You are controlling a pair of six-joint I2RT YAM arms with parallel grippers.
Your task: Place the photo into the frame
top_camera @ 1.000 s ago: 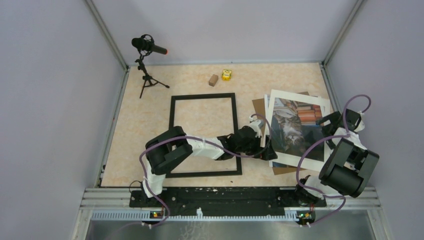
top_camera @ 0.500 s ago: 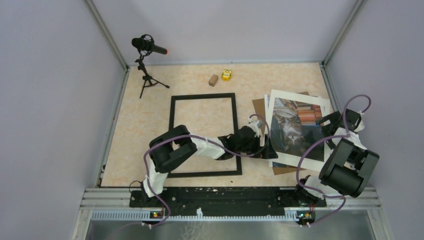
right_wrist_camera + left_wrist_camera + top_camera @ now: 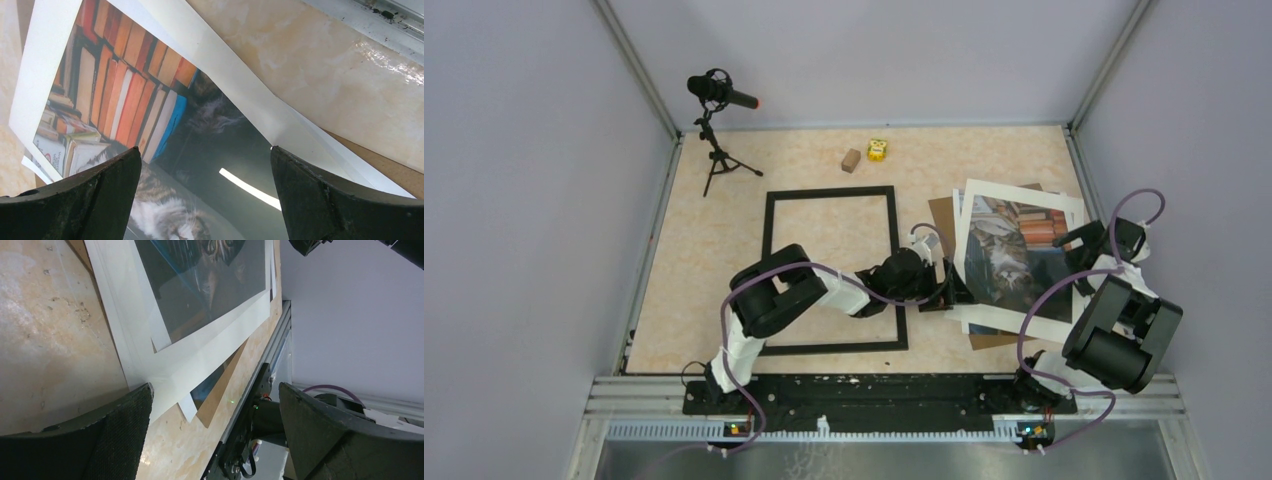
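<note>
One thin black frame (image 3: 829,192). One shiny flat photo (image 3: 1009,250). Left gripper (image 3: 215,389) and right gripper (image 3: 205,151) both spread apart.

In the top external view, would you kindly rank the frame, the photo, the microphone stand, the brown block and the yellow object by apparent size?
1. frame
2. photo, slightly smaller
3. microphone stand
4. brown block and yellow object look alike, so I would not rank them.

Left gripper (image 3: 214,390) is spread wide, low over the table (image 3: 45,340). The photo (image 3: 200,285) lies just ahead, one white corner right by a fingertip (image 3: 135,405), brown cardboard (image 3: 220,395) poking out underneath toward the near rail (image 3: 270,355).
</note>
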